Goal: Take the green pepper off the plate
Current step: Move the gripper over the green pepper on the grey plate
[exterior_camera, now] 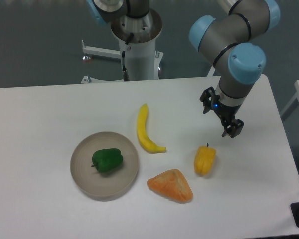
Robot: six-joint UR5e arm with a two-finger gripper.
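The green pepper (107, 161) is small, glossy and dark green. It lies in the middle of the round beige-grey plate (84, 183) at the front left of the white table. My gripper (221, 115) hangs above the table at the right, far from the plate. Its two black fingers are spread apart and hold nothing. It is up and to the right of the yellow-orange pepper (205, 160).
A long yellow banana (145, 130) lies between the plate and the gripper. An orange wedge-shaped piece (171, 185) lies at the front, right of the plate. The robot base (138, 50) stands at the table's back edge.
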